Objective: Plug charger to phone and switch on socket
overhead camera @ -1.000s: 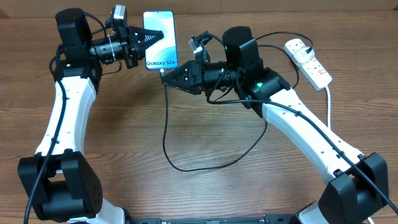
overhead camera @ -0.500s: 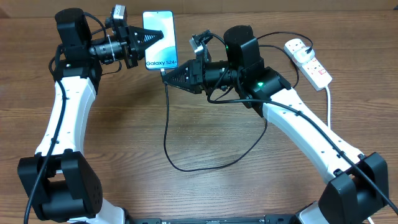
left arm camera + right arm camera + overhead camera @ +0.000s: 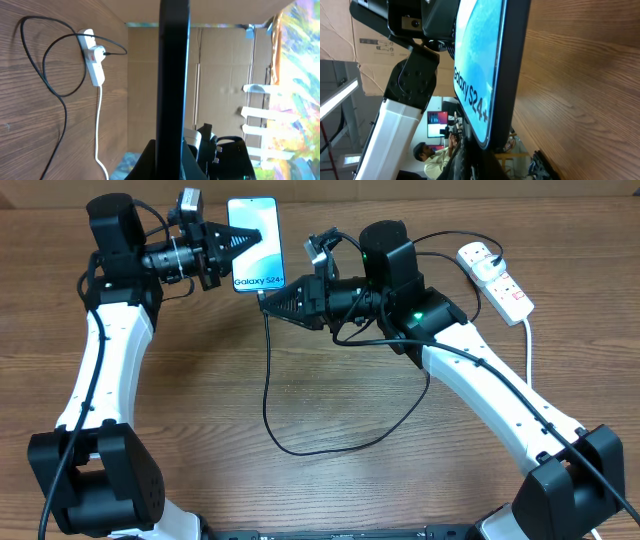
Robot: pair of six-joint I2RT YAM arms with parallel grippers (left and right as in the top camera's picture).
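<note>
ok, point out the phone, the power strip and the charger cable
phone [image 3: 258,215]: overhead view, upper part of the screen
power strip [image 3: 512,292]: overhead view, lower end of the white body
charger cable [image 3: 268,360]: overhead view, left side of its loop

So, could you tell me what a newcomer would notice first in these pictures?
The blue Galaxy S24+ phone, clamped in the left gripper at the far middle of the table, stands out. The right gripper holds the tip of the black charger at its bottom edge; the white power strip lies far right.
</note>
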